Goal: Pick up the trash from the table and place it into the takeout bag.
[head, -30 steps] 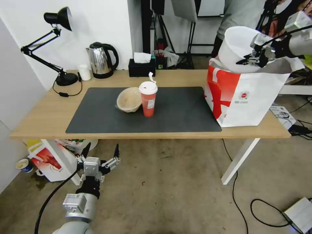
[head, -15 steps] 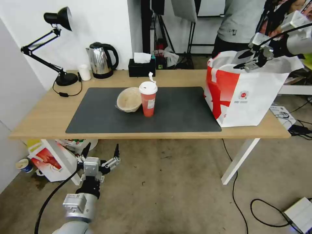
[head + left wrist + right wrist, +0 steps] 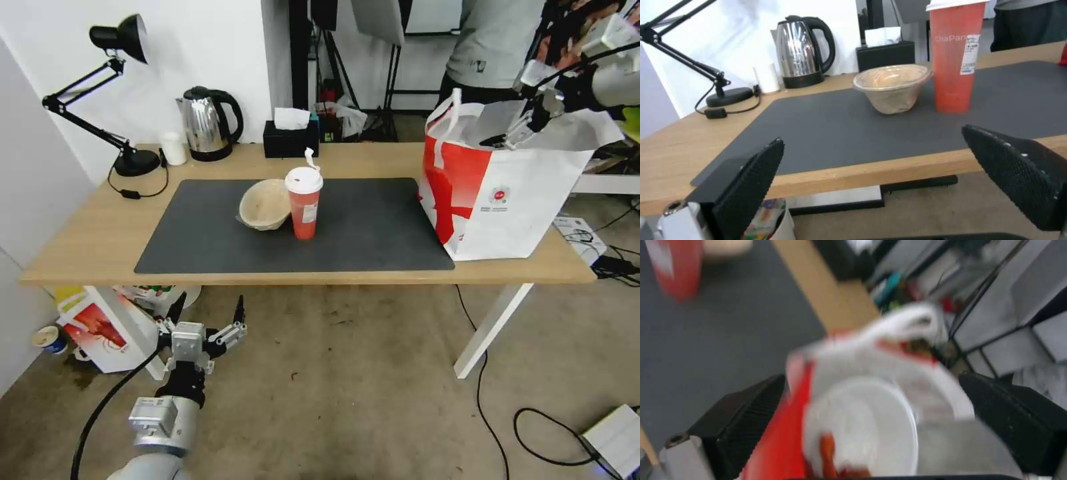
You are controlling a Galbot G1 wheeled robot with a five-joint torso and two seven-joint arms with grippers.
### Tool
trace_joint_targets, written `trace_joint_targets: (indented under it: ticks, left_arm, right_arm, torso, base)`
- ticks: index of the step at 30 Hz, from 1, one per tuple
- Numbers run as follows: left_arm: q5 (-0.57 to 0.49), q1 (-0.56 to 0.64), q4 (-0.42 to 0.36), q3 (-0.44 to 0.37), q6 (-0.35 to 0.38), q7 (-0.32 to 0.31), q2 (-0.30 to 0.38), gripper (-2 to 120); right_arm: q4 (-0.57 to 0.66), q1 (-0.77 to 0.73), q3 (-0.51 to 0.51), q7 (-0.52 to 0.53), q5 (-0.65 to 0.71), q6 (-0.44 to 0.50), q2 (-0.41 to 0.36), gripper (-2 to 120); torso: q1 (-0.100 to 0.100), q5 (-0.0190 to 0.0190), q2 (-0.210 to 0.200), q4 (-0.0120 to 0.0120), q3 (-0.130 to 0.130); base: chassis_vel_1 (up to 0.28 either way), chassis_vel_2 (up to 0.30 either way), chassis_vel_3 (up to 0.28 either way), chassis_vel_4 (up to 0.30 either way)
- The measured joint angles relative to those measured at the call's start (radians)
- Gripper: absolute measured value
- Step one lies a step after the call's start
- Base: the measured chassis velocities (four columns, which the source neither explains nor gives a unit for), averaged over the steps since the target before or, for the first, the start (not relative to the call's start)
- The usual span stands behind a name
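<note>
On the light-wood surface point(image 3: 100, 233), the foil-lined takeout bag point(image 3: 507, 207) is now cradling the round white plastic bowl point(image 3: 862, 426), dropped beneath the empty, spread right claw point(image 3: 517, 130); the left claw point(image 3: 207, 320) is hanging open.

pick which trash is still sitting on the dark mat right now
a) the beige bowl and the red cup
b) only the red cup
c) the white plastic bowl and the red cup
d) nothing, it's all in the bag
a: the beige bowl and the red cup stand side by side on the mat, while the white bowl sits inside the takeout bag beneath the right gripper, whose jaws are open.
</note>
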Motion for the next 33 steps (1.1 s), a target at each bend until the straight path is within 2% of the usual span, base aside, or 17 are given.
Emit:
trace_joint_targets:
  ticks: [1,4,8,10,12,14,17,24,33]
  left_arm:
    - [0.0,0.0,0.0,0.0,0.0,0.0,0.0,100]
    - [0.0,0.0,0.0,0.0,0.0,0.0,0.0,100]
    - [0.0,0.0,0.0,0.0,0.0,0.0,0.0,100]
    - [0.0,0.0,0.0,0.0,0.0,0.0,0.0,100]
    - [0.0,0.0,0.0,0.0,0.0,0.0,0.0,100]
    - [0.0,0.0,0.0,0.0,0.0,0.0,0.0,100]
    - [0.0,0.0,0.0,0.0,0.0,0.0,0.0,100]
    - [0.0,0.0,0.0,0.0,0.0,0.0,0.0,100]
    - [0.0,0.0,0.0,0.0,0.0,0.0,0.0,100]
  right_arm:
    - [0.0,0.0,0.0,0.0,0.0,0.0,0.0,100]
    - [0.129,0.019,-0.001,0.139,0.068,0.024,0.04,100]
    - [0.224,0.074,-0.061,0.2,0.091,0.042,0.074,100]
    - [0.236,0.094,-0.086,0.206,0.097,0.05,0.08,100]
    - [0.274,0.194,-0.194,0.22,0.134,0.089,0.099,100]
    - [0.293,0.281,-0.263,0.221,0.163,0.106,0.115,100]
    - [0.309,0.333,-0.296,0.215,0.183,0.109,0.132,100]
    - [0.345,0.358,-0.307,0.212,0.211,0.108,0.188,100]
    - [0.456,0.387,-0.323,0.258,0.256,0.133,0.377,100]
  torso:
    - [0.0,0.0,0.0,0.0,0.0]
    - [0.0,0.0003,0.0,0.0,0.0]
    - [0.0,0.0003,0.0,0.0001,0.0]
    - [0.0,0.0001,0.0,0.0001,0.0]
    - [0.0,0.0009,0.0,-0.0003,0.0]
    - [0.0,0.0001,0.0,-0.0004,0.0]
    - [0.0,0.0,0.0,-0.0004,0.0]
    - [0.0,0.0002,0.0,0.0001,0.0]
    - [0.0,0.0003,0.0,-0.0001,0.0]
  base:
    - [0.0,0.0,0.0,0.0]
    - [0.0,0.0,0.0,0.0]
    - [0.0,0.0,0.0,0.0]
    - [0.0,0.0,0.0,0.0]
    - [0.0,0.0,0.0,0.0]
    - [0.0,0.0,0.0,0.0]
    - [0.0,0.0,0.0,0.0]
    - [0.0,0.0,0.0,0.0]
    - [0.0,0.0,0.0,0.0]
